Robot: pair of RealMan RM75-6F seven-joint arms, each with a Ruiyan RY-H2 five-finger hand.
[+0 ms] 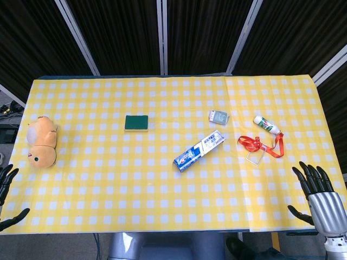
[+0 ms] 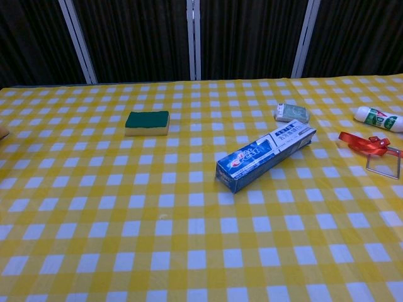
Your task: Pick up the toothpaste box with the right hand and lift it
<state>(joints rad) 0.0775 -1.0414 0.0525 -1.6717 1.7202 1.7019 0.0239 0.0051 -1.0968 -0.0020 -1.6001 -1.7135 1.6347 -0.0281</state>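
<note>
The long blue-and-white cardboard toothpaste box (image 1: 199, 150) is seen lying flat and diagonal near the middle of the yellow-and-white checked surface (image 1: 108, 184), untouched. The right hand (image 1: 320, 195) is held at the near right edge, well apart from the box, fingers spread and nothing grasped. The left hand (image 1: 7, 197) is partly shown at the near left edge, fingers apart and holding nothing. A green sponge (image 2: 147, 122) is placed further left, a red ribbon (image 2: 362, 141) to the right.
</note>
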